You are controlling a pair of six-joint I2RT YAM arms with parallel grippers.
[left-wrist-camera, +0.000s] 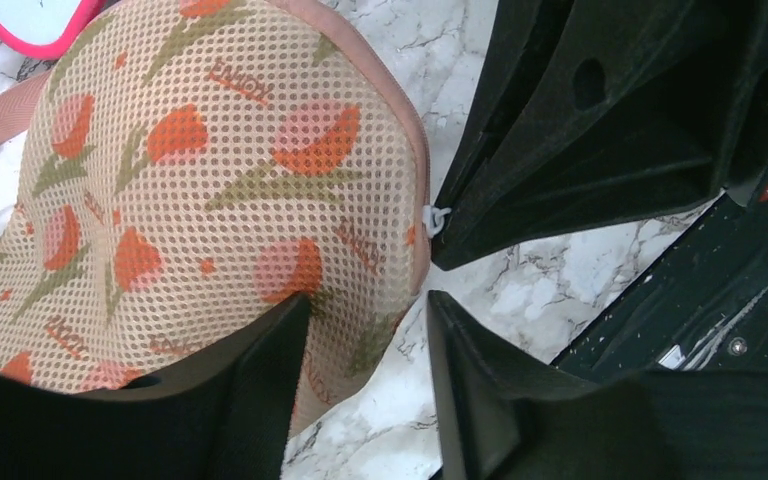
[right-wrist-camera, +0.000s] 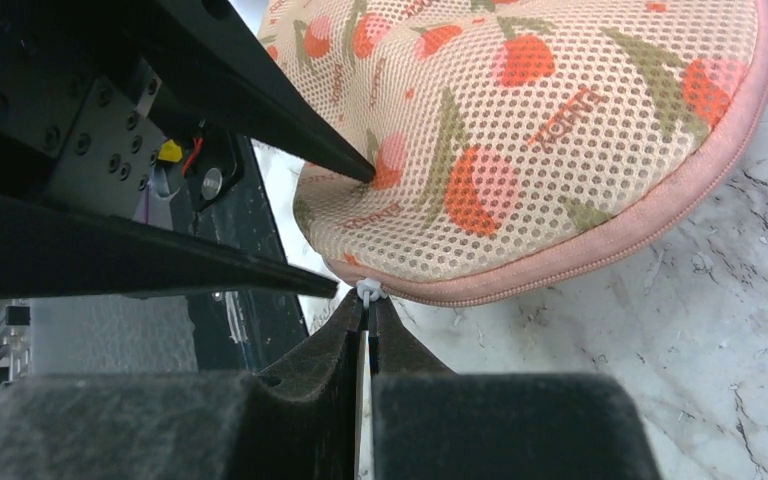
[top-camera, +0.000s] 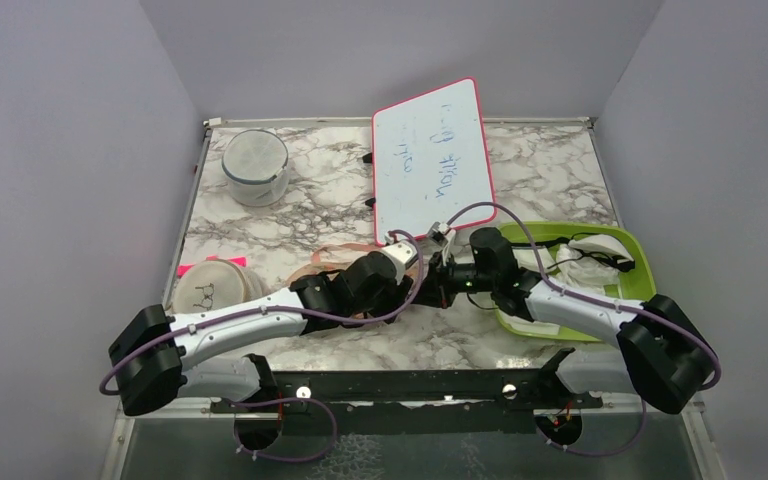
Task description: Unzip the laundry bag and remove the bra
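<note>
On the marble table [top-camera: 310, 200], centre, mostly hidden beneath both wrists from above: the laundry bag [left-wrist-camera: 190, 190], bulging, zip closed along the rim in view. No sign of the bra (presumably inside, though the mesh is too dense to tell). Partly open, the left gripper [left-wrist-camera: 365, 345], straddling the bag's rim with one finger on the mesh and the other off the edge over bare marble; pinning at best, not clamping. Pinched closed on the white zip pull [right-wrist-camera: 367, 291], the right gripper [right-wrist-camera: 368, 318]. Likely troubles from here: dragging the whole bag along instead of running the slider, for want of a firm hold on the left; jamming where the zip curves, from pulling off the track's line; losing the tiny tab from between the tips, caught only by its end; knocking fingers together, working this close.
</note>
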